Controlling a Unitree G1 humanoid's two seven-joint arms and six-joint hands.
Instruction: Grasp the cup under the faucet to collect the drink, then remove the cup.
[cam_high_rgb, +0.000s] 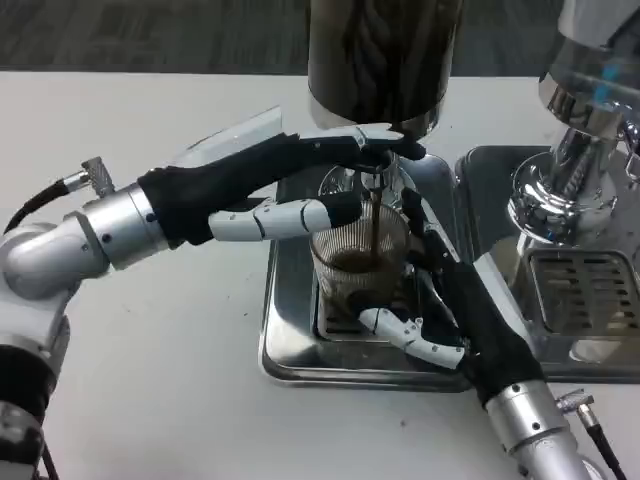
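A ribbed clear cup (358, 268) stands on the steel drip tray (290, 345) under the faucet (374, 178). A dark stream runs into it, and brown drink fills the lower part. My left hand (290, 180) reaches in from the left, its upper fingers pressing the faucet lever and a lower finger lying along the cup's rim. My right hand (440, 310) sits by the cup's right side, fingers spread around its base, one white finger (400, 335) curling in front of it. Whether that hand touches the cup is unclear.
The dark dispenser body (382, 55) rises behind the faucet. A second chrome machine (585, 120) with its own grated tray (585, 300) stands at the right. Bare white table (150, 350) lies left of the drip tray.
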